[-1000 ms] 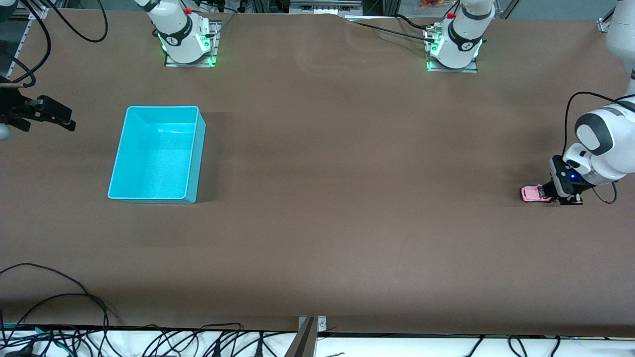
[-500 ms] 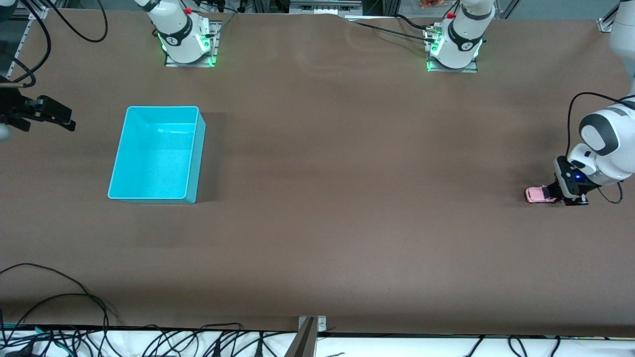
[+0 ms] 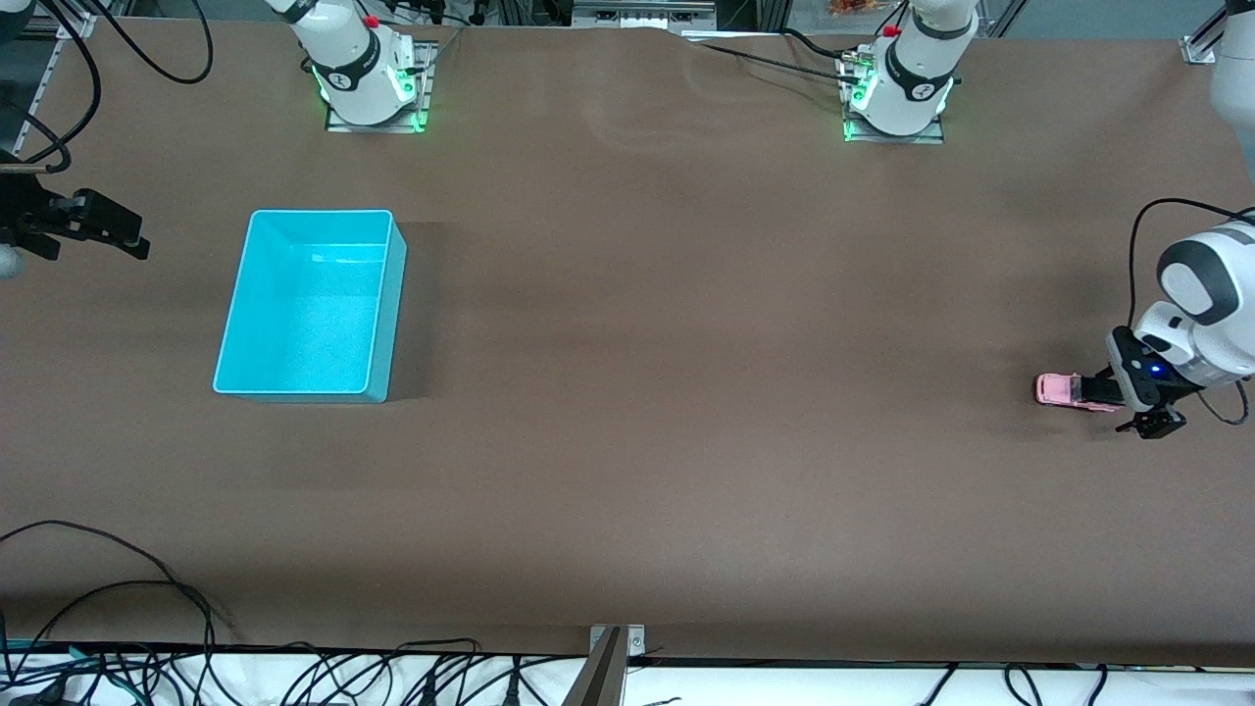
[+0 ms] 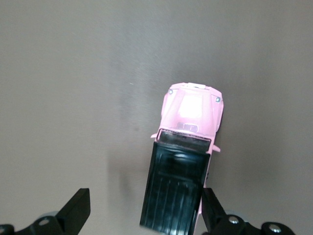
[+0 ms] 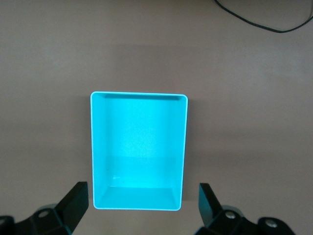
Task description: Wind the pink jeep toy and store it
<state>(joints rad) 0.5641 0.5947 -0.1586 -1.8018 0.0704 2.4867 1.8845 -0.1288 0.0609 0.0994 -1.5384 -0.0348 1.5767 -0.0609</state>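
Note:
The pink jeep toy stands on the brown table near the left arm's end. My left gripper is low at its rear and open. In the left wrist view the jeep shows its pink hood and black roof. The roof end lies between the spread fingers of the left gripper, close against one fingertip and well apart from the other. My right gripper waits open above the table at the right arm's end, beside the turquoise bin. From the right wrist view the bin looks empty, with the right gripper open over it.
My two arms stand at the table's opposite short ends. Loose cables lie by the edge nearest the front camera. The jeep sits close to the table's edge at the left arm's end.
The left gripper has opened and let go of the jeep. Its hand has shifted slightly toward the left arm's end of the table. The right arm has not moved.

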